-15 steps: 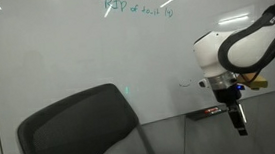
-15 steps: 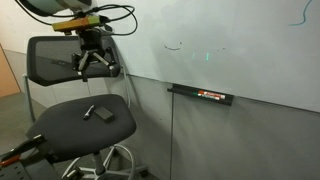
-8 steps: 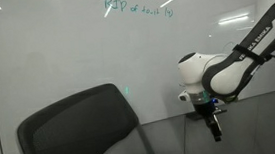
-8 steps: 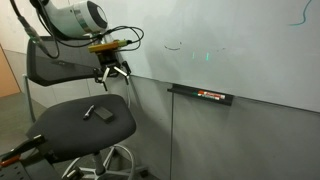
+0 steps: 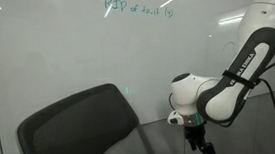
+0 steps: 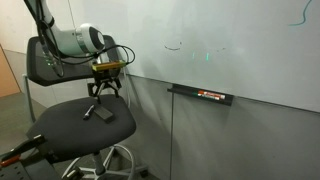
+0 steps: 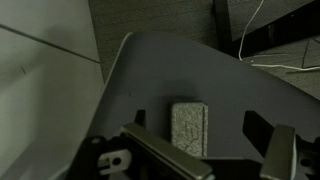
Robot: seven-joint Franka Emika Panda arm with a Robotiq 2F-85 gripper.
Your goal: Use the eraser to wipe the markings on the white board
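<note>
The eraser [image 6: 103, 115] is a small grey rectangular block lying flat on the seat of an office chair; it also shows in the wrist view [image 7: 187, 125]. My gripper [image 6: 103, 91] is open and empty, hanging a little above the eraser, with its fingers on either side of it in the wrist view [image 7: 200, 140]. It also shows low beside the chair back in an exterior view [image 5: 196, 144]. The white board [image 6: 250, 45] fills the wall behind. The markings are teal handwriting [image 5: 136, 7] near the top and a small dark curved stroke [image 6: 174, 45].
The dark office chair [image 6: 65, 130] stands against the board, its backrest [image 5: 76, 122] close to my arm. A small dark pen-like object [image 6: 89, 110] lies by the eraser. A marker tray [image 6: 200, 95] is fixed under the board.
My arm has moved down and along the board toward the chair seat. The gripper now hangs above the eraser and stays open.
</note>
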